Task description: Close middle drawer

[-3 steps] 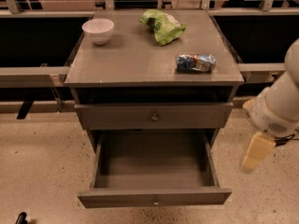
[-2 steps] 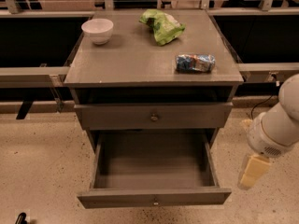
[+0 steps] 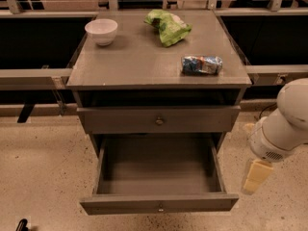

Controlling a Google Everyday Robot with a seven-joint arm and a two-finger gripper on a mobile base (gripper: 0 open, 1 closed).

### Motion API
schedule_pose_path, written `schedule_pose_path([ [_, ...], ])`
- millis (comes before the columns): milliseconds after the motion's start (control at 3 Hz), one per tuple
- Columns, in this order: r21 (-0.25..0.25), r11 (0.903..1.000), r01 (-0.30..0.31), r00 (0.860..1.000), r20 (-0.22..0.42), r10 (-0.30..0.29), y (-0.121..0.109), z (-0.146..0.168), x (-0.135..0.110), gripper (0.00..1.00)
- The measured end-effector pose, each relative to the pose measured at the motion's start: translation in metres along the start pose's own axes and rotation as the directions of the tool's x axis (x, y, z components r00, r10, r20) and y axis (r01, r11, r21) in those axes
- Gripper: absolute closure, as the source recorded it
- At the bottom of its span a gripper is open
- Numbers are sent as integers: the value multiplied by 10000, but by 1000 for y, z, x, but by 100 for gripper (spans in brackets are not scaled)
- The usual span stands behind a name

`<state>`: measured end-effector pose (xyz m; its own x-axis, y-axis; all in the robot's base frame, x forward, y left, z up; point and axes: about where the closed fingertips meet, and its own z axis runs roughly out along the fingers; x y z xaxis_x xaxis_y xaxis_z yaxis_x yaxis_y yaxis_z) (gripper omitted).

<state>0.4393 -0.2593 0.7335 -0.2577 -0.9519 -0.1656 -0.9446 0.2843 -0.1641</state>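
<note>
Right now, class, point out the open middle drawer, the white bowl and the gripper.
middle drawer (image 3: 120, 204): camera view, on its front panel.
white bowl (image 3: 102, 36): camera view, on its outer wall.
gripper (image 3: 252, 183): camera view, at its tip, just right of the pulled-out drawer.

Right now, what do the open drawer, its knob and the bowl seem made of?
Drawer: apparently grey-painted wood, matte flat boards. Knob: small, brass-coloured, likely metal. Bowl: white, smooth; ceramic or plastic. End effector, right of the drawer: pale yellowish, perhaps plastic.
</note>
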Motion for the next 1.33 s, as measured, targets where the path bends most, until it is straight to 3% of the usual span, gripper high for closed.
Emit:
schedule_pose_path([
  [333, -348, 9994, -30, 9983, 581, 50, 12, 40, 7, 0],
  [667, -24, 9998, 189, 9762, 2162, -180, 6, 84, 10, 0],
  [1000, 42, 9959, 901, 9688, 2314, -886, 10, 95, 14, 0],
  [1333, -295, 9951, 947, 9670, 2404, -848, 10, 100, 15, 0],
])
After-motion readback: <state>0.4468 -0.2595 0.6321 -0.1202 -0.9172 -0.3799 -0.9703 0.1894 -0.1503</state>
